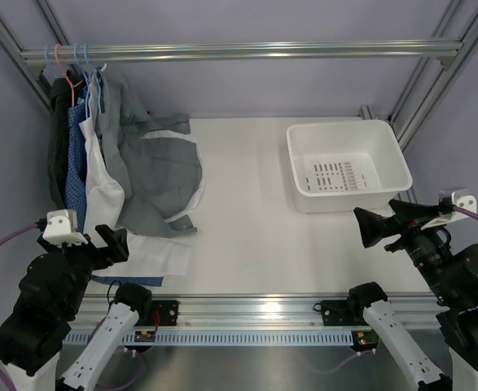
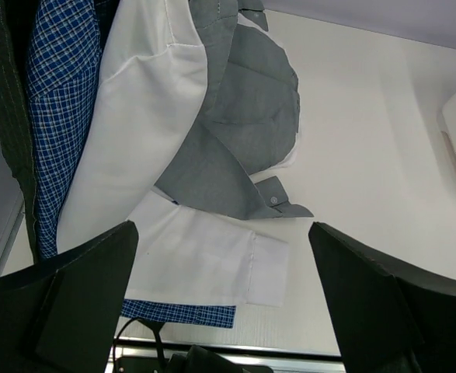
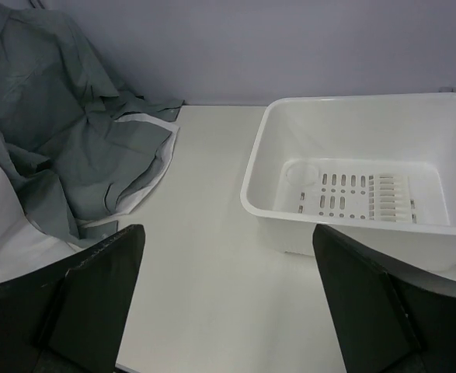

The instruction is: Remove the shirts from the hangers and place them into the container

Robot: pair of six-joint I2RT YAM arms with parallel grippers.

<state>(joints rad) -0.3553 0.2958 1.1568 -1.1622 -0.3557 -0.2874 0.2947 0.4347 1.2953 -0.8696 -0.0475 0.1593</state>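
Observation:
Several shirts hang at the back left on light blue hangers (image 1: 85, 59) and a pinkish-orange hanger (image 1: 65, 72): dark (image 1: 58, 138), blue checked (image 1: 76, 155), white (image 1: 104, 183) and grey (image 1: 153, 163). The grey shirt (image 2: 243, 116) and white shirt (image 2: 150, 116) trail onto the table. The white container (image 1: 344, 201) stands at the back right with nothing in it (image 3: 252, 186). My left gripper (image 1: 112, 243) is open above the white sleeve's cuff (image 2: 268, 272), touching nothing (image 2: 221, 229). My right gripper (image 1: 385, 221) hangs open in front of the container, nothing between its fingers (image 3: 228, 230).
An aluminium rail (image 1: 247, 52) spans the back and carries the hangers. Slanted frame posts (image 1: 434, 77) rise at both back corners. Bare white table (image 1: 247, 228) lies between the shirts and the container. A metal strip (image 1: 247, 308) runs along the table's near edge.

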